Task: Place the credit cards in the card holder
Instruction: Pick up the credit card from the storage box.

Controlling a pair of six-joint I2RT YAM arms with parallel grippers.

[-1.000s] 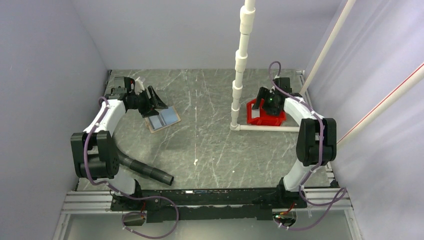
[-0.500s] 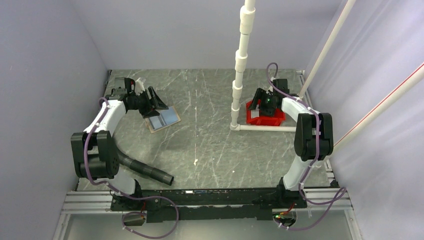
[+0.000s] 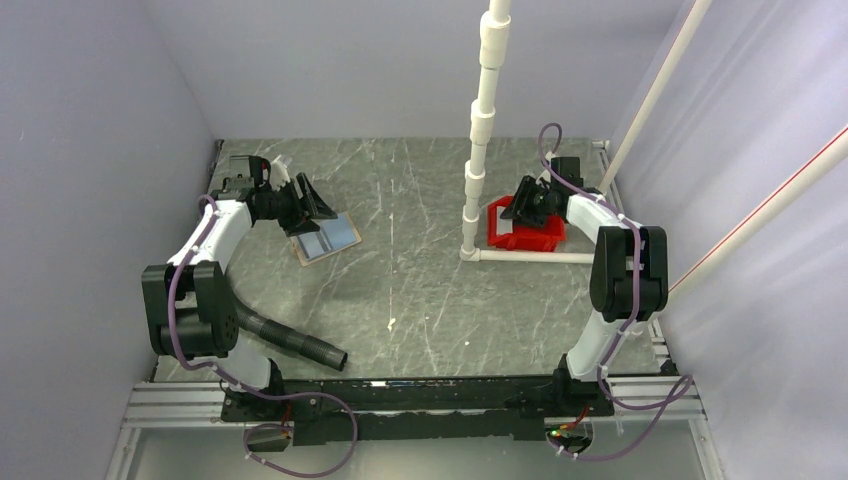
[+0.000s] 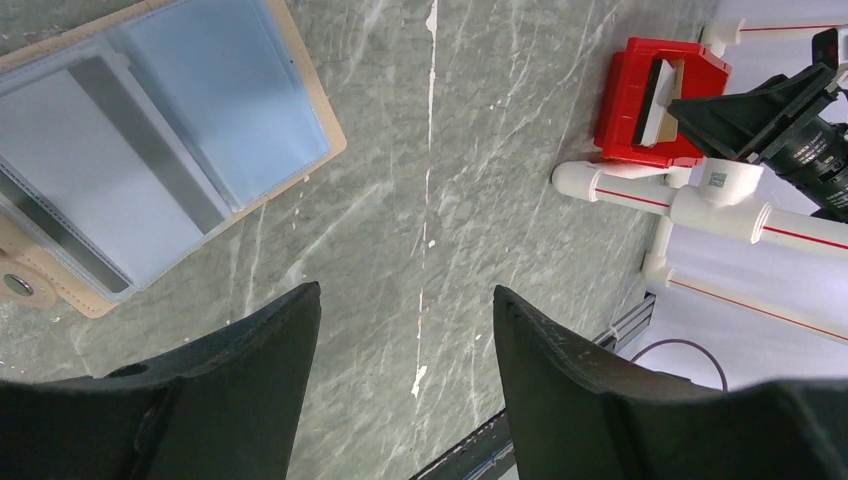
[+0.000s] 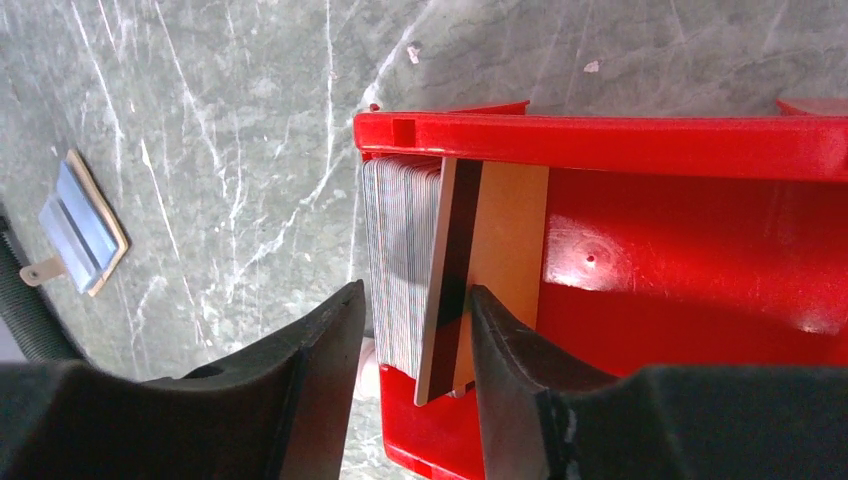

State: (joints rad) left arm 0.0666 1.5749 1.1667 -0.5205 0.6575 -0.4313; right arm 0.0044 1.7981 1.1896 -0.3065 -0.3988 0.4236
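**Getting one card off a packed stack looks like the fiddly bit**

The credit cards point(image 5: 405, 260) are standing on edge, packed tight against one end wall of the red tray point(image 5: 700, 270) at the far right of the table point(image 4: 450, 150). There are way too many to count, dozens I'd guess. One tan card point(image 5: 505, 240) with a dark stripe sits on the open side of the pack, a bit skewed and poking out past the rest.

There's one tray and one card holder point(image 4: 150, 150). The holder is well apart from the tray, over on the left. It's lying open and flat with two bluish-grey panels facing up and the snap tab point(image 4: 20, 285) sticking off one edge.

The right gripper point(image 5: 415, 295) is down at the tray with a jaw on each side of the pack's end, set fairly narrow. I can't tell if it's actually pinching or just straddling. The left gripper point(image 4: 405, 292) is wide and holding nothing, over bare table just beside the holder.

My take on handling:
- **Cards:** They weigh almost nothing. They're thin and stiff with a little spring, and the faces are slick.
- **Risk:** Packed like that, neighbours will probably ride along, and with the whole pack between the jaws you could lift a clump.
- **Where to grab:** I'd pinch the tan one across its faces at the end that sticks out.
- **Holder:** It looks soft and light, so it'll likely skate across the table when a card gets pushed into a pocket. It probably needs the left gripper pinning an edge.
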